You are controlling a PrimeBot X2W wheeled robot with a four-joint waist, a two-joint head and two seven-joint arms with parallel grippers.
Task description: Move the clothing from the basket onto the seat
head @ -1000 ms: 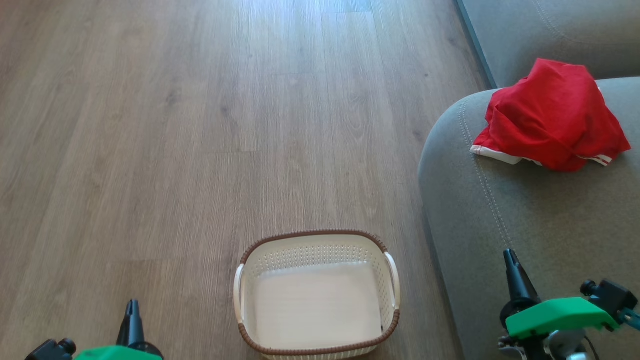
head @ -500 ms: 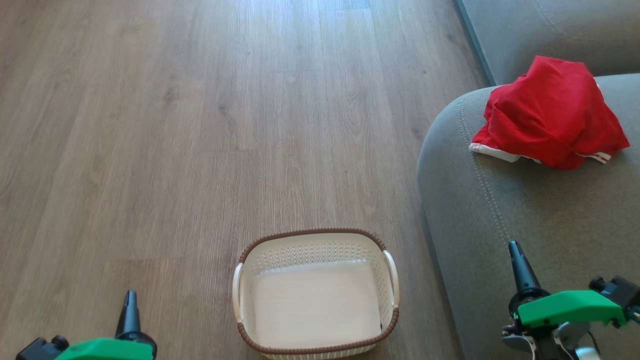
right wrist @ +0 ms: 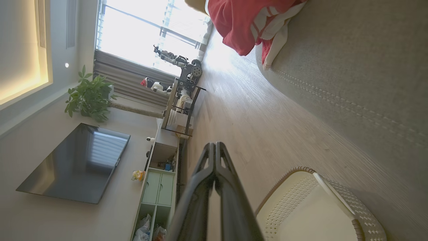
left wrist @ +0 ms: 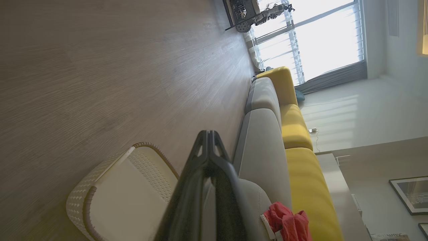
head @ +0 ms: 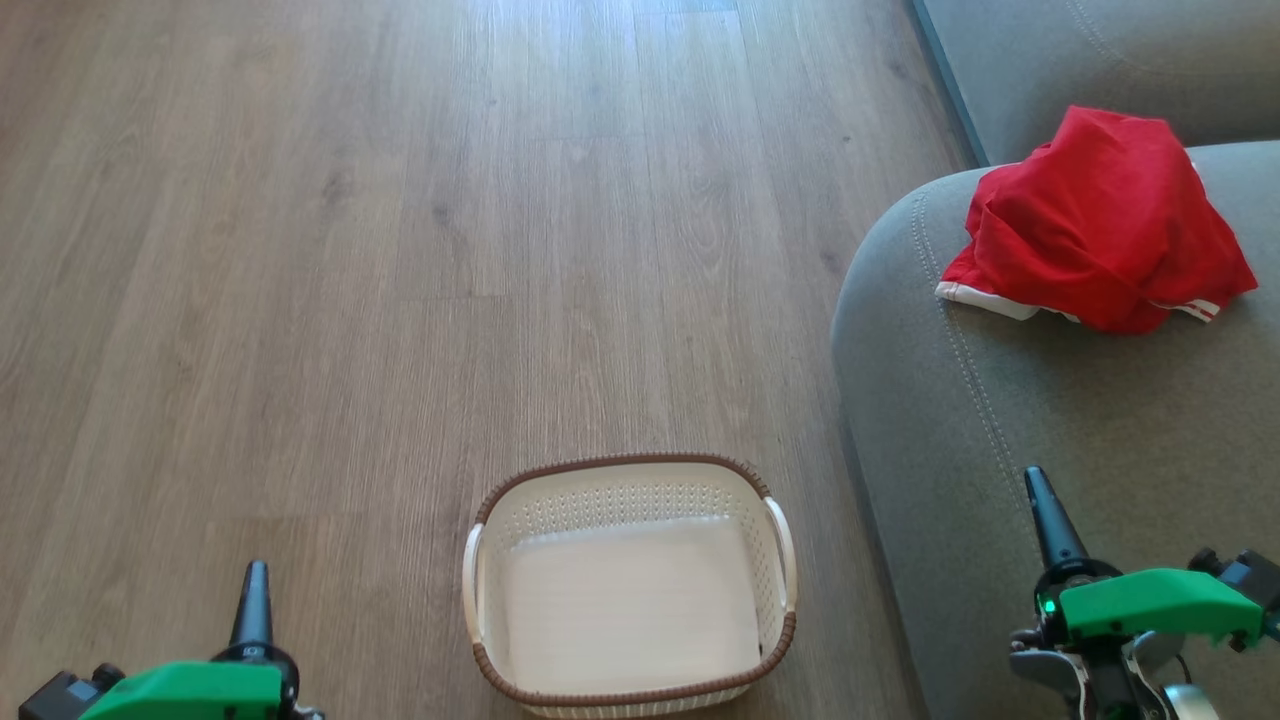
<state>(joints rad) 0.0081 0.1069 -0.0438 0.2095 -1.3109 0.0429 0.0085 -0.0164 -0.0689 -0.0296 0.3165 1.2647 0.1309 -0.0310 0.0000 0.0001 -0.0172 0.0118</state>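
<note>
Clothing (head: 1095, 225) lies in a crumpled bright red heap at 2 o'clock in the head view, on the grey-green seat (head: 1050, 450), close to that cushion's rounded far corner. The fabric is soft and folded over itself. A white hem edge shows at the heap's 8 o'clock side, and thin white stripes show at its 4 o'clock side. In the right wrist view the white trim and stripes are plainer, and the heap's edge hangs slightly past the seat's double line of light stitching. Whether the heap is one garment or two cannot be told.

The basket (head: 625, 465) stands on the wooden floor (head: 400, 250) at 6 o'clock, just beside the seat's front and well apart from the clothing. It is cream-white and perforated, with a brown woven-look rim and a white handle on each side. Its flat pale bottom is in plain sight.

The left gripper (head: 253, 572) sits at 7 o'clock over the floor, and its jaws are clenched together on nothing. The right gripper (head: 1035, 480) sits at 4 o'clock above the seat, apart from the clothing. Its jaws are likewise pressed together with nothing between them, and each wrist view shows the dark fingers meeting at the tips.
</note>
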